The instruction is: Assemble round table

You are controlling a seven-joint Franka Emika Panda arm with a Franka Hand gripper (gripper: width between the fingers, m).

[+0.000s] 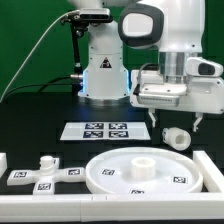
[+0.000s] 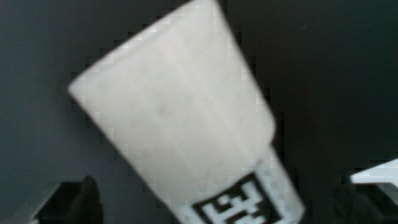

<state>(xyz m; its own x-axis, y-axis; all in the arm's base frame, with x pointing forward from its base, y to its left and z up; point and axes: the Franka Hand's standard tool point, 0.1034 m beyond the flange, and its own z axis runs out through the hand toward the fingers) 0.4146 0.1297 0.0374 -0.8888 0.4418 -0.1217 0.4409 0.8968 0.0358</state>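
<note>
the two-finger gripper [image 1: 175, 118] hangs with its jaws spread and empty, just above the short thick white plastic cylinder leg [image 1: 177, 137]. the leg seems to lie on its side on the black table [image 1: 40, 130], near the large rimmed round white disc [image 1: 100, 175]. the small white cross-shaped foot [image 1: 45, 170] sits well apart, at the exterior view's left.

the risk i see: a lying cylinder rolls if one finger meets it first, or squirts out of an off-centre pinch.

room is tight. the disc's rim is close on one side, the flat white marker board [image 1: 72, 130] on another, and a white block [image 1: 207, 168] stands beside the rim. bare table shows beyond the leg, toward the arm's base.
</note>
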